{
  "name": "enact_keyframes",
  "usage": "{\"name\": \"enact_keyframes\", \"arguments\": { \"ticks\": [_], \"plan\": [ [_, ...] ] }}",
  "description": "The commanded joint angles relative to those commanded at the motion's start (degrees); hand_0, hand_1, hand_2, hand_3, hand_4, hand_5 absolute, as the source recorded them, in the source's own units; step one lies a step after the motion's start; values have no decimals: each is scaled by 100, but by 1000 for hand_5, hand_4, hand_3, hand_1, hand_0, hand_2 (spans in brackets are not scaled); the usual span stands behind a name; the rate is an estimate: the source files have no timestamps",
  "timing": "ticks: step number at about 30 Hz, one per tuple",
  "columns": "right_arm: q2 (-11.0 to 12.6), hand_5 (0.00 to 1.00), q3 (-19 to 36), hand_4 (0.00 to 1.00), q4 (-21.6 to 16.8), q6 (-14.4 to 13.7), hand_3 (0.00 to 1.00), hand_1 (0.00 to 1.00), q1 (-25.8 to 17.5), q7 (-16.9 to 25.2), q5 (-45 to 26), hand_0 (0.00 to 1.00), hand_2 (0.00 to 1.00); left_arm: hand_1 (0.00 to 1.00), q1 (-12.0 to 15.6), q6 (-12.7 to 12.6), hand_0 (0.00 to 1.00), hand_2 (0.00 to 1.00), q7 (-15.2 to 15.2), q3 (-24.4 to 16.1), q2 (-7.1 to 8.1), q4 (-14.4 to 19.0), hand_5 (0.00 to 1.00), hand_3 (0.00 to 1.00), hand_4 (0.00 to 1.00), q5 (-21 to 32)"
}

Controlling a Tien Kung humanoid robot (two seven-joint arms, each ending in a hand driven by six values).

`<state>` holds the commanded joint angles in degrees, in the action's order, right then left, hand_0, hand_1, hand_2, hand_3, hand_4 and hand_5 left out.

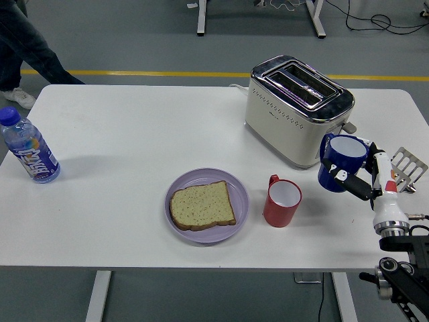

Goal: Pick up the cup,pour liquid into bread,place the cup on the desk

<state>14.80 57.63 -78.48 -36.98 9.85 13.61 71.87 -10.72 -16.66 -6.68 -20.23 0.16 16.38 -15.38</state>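
Observation:
My right hand [358, 178] is shut on a blue cup [340, 161], which hangs above the table just right of the toaster, its white inside showing. A slice of bread [202, 206] lies on a purple plate [238, 188] at the table's front middle. A red cup [281, 202] stands upright between the plate and the blue cup. My left hand does not show in the head view.
A cream toaster [297, 111] stands at the back right. A metal rack [405, 164] lies at the right edge. A blue-capped bottle [29, 148] stands at the far left. A person's leg [30, 40] shows at the top left corner.

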Motion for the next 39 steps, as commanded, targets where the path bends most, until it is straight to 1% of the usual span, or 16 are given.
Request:
{"name": "enact_keyframes", "arguments": {
  "ticks": [5, 6, 9, 14, 16, 18, 20, 22, 24, 28, 30, 34, 37, 38, 39],
  "plan": [
    [73, 157, -132, 715, -287, 0, 452, 297, 173, -494, 883, 323, 445, 683, -15, -7, 679, 698, 17, 26, 7, 1, 998, 542, 251, 48],
    [80, 140, -156, 703, -318, 0, 452, 296, 206, -560, 994, 309, 444, 683, -18, -9, 679, 698, 18, 28, 8, 0, 998, 542, 251, 53],
    [103, 140, -263, 703, -425, 0, 452, 296, 354, -810, 1414, 309, 444, 683, -30, -13, 679, 698, 23, 39, 13, 0, 998, 542, 251, 71],
    [117, 133, -463, 697, -527, 0, 451, 285, 581, -1063, 1868, 287, 436, 683, -40, -22, 679, 698, 36, 55, 17, -2, 998, 542, 251, 110],
    [105, 133, -616, 697, -529, 97, 451, 285, 745, -1226, 2087, 287, 436, 683, -46, -26, 679, 698, 39, 63, 18, -1, 998, 542, 251, 121],
    [98, 125, -677, 691, -525, 153, 447, 277, 812, -1313, 2231, 278, 434, 683, -47, -28, 679, 698, 40, 67, 18, -1, 998, 542, 251, 127],
    [76, 125, -847, 691, -506, 394, 447, 277, 1006, -1585, 2609, 278, 434, 683, -50, -33, 679, 698, 46, 77, 18, 0, 998, 542, 251, 150],
    [68, 125, -932, 691, -494, 506, 447, 277, 1103, -1713, 2848, 278, 434, 683, -49, -35, 679, 698, 50, 82, 18, 0, 998, 542, 251, 163],
    [54, 119, -1095, 693, -461, 688, 438, 270, 1291, -1926, 3189, 271, 432, 683, -50, -38, 679, 698, 54, 87, 17, 1, 998, 542, 251, 181],
    [27, 119, -1309, 693, -411, 850, 438, 270, 1553, -2137, 3628, 271, 432, 683, -57, -42, 679, 698, 68, 114, 24, 2, 998, 542, 251, 225],
    [-1, 117, -1471, 693, -398, 1008, 435, 262, 1770, -2305, 3976, 268, 428, 683, -63, -46, 679, 698, 71, 117, 28, 1, 998, 542, 251, 236],
    [-23, 117, -1635, 693, -394, 1216, 435, 262, 2038, -2455, 4340, 268, 428, 683, -68, -54, 679, 698, 84, 135, 31, 0, 998, 542, 251, 274],
    [-7, 116, -1837, 693, -385, 1575, 435, 260, 2377, -2657, 4719, 270, 428, 683, -73, -62, 679, 698, 94, 145, 34, -3, 998, 542, 251, 296],
    [-2, 116, -1872, 693, -382, 1632, 435, 260, 2427, -2684, 4773, 270, 428, 683, -73, -64, 679, 698, 97, 149, 36, -4, 998, 542, 251, 304],
    [14, 116, -1958, 693, -375, 1756, 435, 260, 2542, -2741, 4897, 270, 428, 683, -74, -67, 679, 698, 104, 160, 39, -4, 998, 542, 251, 322]
  ]
}}
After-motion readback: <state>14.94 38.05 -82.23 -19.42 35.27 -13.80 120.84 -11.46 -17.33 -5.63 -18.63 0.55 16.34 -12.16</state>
